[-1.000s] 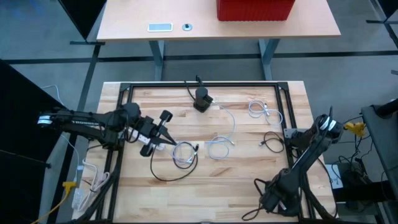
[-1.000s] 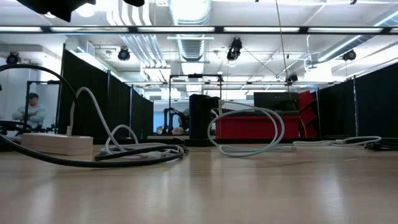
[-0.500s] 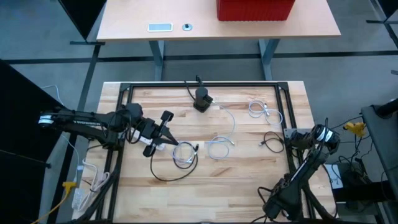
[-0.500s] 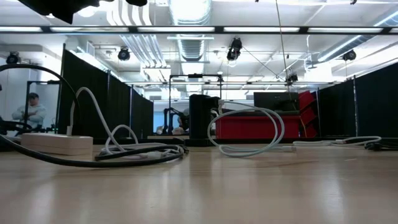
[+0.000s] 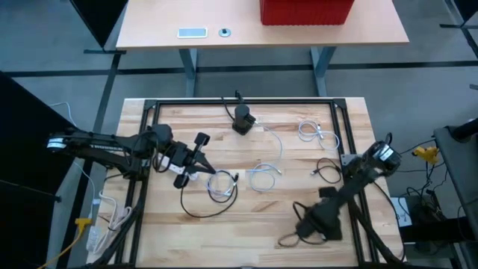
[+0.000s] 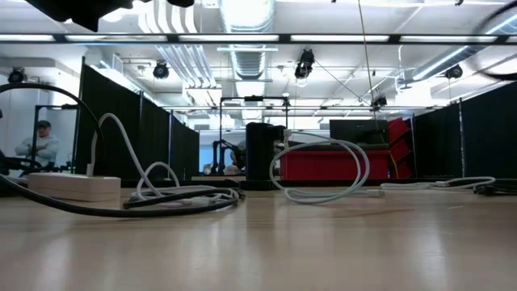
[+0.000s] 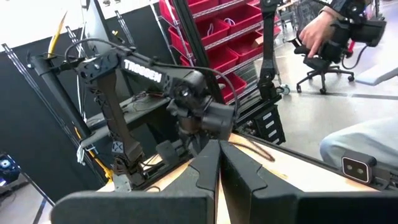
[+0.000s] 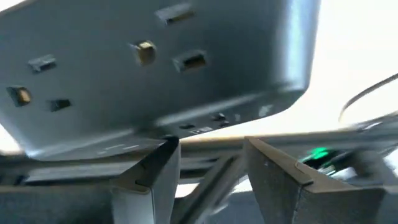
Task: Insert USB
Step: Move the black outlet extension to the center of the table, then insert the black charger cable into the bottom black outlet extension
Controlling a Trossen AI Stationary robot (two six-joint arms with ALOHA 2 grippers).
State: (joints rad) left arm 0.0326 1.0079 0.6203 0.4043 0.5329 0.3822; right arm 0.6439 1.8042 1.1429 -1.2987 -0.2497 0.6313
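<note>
We see left pincer (image 5: 200,167) closed, empty, well above white cable coil (image 5: 220,185) on surface (image 5: 246,217). Coil lies toward right of it; left arm nearer. Right pincer (image 8: 208,163) parted, holding black power adapter, at right edge.

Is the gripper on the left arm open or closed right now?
Shut. In the left wrist view the left gripper has its two dark fingers pressed together, no gap between them.

Two dark arms reach over one wooden table (image 5: 246,224). On it lie three white cable coils, at centre left (image 5: 219,184), centre (image 5: 263,174) and upper right (image 5: 309,131), two black cables (image 5: 326,169), and one black hub (image 5: 243,118) at upper centre.
</note>
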